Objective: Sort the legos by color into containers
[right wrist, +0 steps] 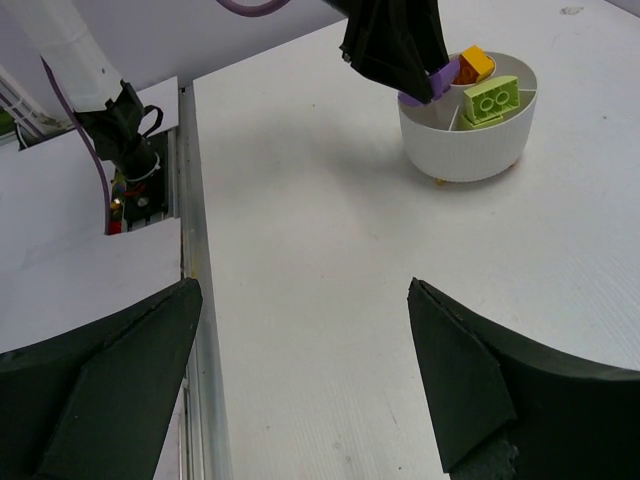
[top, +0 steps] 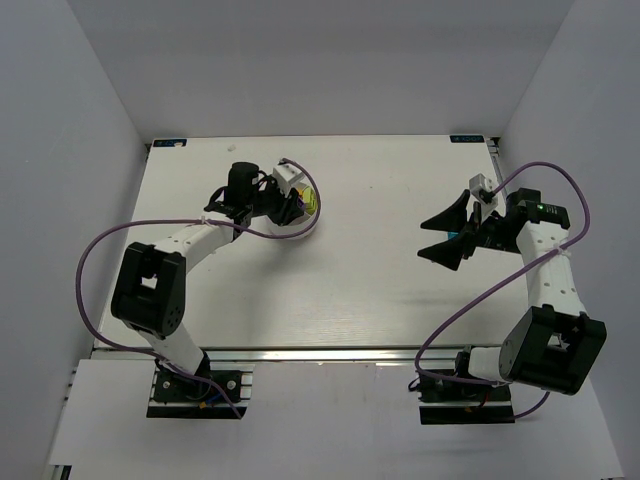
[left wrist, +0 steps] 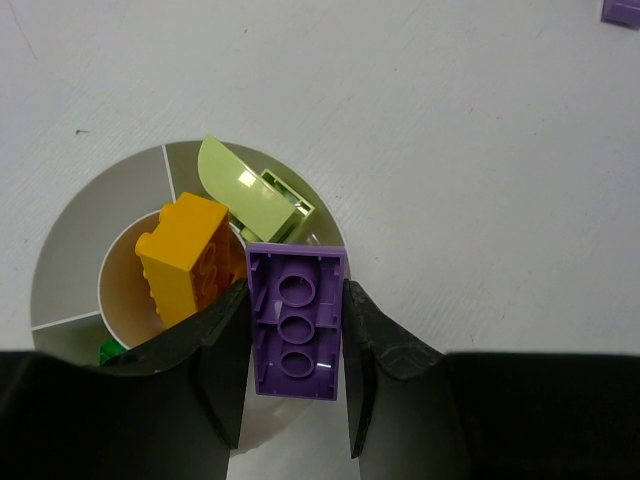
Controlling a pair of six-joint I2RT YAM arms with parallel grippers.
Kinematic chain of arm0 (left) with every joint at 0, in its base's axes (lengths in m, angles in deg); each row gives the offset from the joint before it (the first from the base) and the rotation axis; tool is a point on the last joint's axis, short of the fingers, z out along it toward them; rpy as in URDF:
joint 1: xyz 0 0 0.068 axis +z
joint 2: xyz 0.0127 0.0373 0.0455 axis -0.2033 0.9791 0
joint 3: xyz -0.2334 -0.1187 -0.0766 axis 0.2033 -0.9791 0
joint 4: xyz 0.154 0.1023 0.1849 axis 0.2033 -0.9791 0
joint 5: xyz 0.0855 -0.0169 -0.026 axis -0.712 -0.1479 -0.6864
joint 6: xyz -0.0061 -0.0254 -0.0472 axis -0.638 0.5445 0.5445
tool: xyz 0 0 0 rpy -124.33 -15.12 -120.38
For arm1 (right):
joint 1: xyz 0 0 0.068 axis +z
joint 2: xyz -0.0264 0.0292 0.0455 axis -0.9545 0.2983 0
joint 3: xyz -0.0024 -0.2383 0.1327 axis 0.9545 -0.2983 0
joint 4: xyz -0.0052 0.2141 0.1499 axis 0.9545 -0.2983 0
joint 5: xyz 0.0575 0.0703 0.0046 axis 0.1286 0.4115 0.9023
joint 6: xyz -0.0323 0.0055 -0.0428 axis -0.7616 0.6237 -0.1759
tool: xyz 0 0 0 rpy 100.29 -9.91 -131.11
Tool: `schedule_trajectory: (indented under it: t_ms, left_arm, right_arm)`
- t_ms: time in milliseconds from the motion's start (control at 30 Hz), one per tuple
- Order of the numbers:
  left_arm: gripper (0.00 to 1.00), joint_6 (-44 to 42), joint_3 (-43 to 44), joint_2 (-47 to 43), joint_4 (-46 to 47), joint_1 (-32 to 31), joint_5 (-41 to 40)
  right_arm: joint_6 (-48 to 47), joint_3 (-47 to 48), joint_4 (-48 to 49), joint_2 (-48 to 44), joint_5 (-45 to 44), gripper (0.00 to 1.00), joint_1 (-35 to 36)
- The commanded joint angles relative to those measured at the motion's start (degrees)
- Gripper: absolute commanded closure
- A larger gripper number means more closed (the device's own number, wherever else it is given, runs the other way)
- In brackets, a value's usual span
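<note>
My left gripper point(left wrist: 295, 300) is shut on a purple brick point(left wrist: 297, 320), underside to the camera, and holds it over the rim of the round white dish point(left wrist: 90, 230). An orange brick point(left wrist: 190, 260) lies in the dish's central well. A lime green piece point(left wrist: 250, 195) lies in a wedge compartment, and a bit of dark green brick point(left wrist: 110, 350) shows at the near edge. In the right wrist view the dish point(right wrist: 465, 150) holds the lime green brick point(right wrist: 490, 100) and the orange one point(right wrist: 475, 65). My right gripper point(right wrist: 303, 290) is open, empty and far from the dish.
In the top view the dish point(top: 312, 222) sits at the back left under the left gripper point(top: 290, 200), and the right gripper point(top: 422, 240) hangs over the right side. Another purple piece point(left wrist: 622, 10) lies on the table beyond the dish.
</note>
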Motion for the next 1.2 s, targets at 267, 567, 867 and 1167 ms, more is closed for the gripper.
schedule_trajectory:
  t_ms: [267,567,867,1167]
  left_arm:
    - [0.74,-1.8,1.0,-0.3,1.3,0.3,-2.6]
    - [0.56,-2.3,1.2,0.8,0.8,0.3,-3.5]
    - [0.49,-2.2,0.2,0.4,1.8,0.3,-4.0]
    - [0.43,-2.4,-0.6,-0.1,2.0,0.3,-4.5]
  right_arm:
    - [-5.2,1.7,-4.8,-0.1,5.0,0.11,-0.2]
    - [-5.3,1.5,-4.8,-0.1,5.1,0.11,-0.3]
    - [-5.3,1.4,-4.7,-0.3,5.1,0.11,-0.3]
    - [-5.2,1.4,-4.7,-0.1,5.3,0.11,-0.2]
